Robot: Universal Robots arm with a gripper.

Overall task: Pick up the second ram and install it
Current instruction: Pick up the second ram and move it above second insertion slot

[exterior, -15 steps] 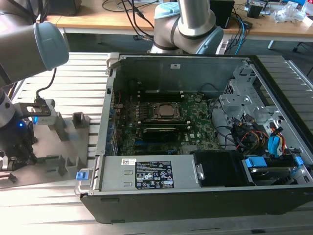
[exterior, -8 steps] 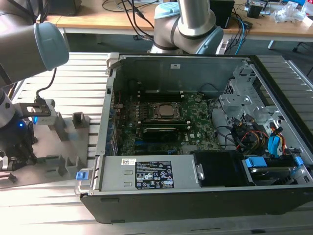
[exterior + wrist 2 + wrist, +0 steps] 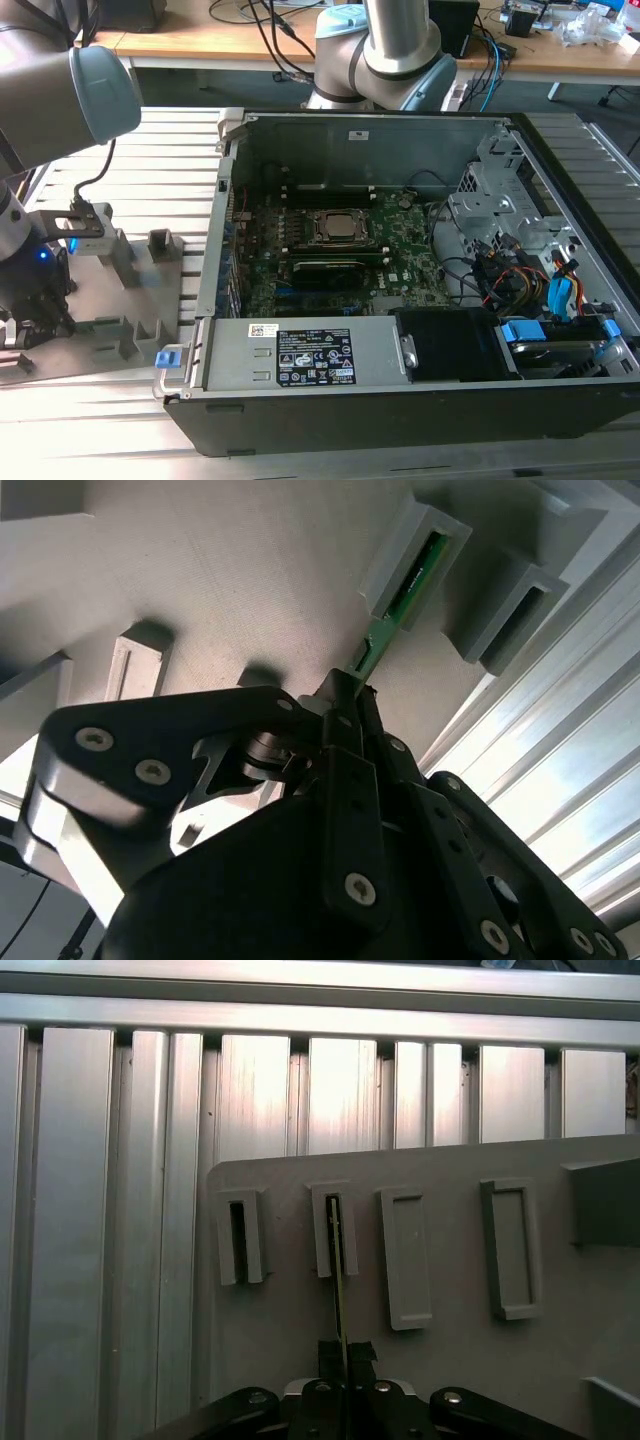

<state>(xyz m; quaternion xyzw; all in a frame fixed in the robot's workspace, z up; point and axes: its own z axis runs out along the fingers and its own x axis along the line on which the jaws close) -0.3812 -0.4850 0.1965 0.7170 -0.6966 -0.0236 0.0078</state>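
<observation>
On the grey fixture (image 3: 100,345) at the exterior view's lower left, the gripper (image 3: 352,685), clenched on the second ram (image 3: 412,580), should draw it straight from its slot (image 3: 393,552), without twisting.

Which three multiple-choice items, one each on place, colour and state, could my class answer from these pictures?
1. Where is the second ram's far end? A in a grey fixture block's slot; B in the motherboard; C on the wooden desk.
2. Its colour? A blue; B green; C red.
3. The jaws are: A open wide; B holding a cable; C shut on the ram.
Answers: A, the stick runs into the slot; B, green shows in the second wrist view; C, they pinch its near end.
</observation>
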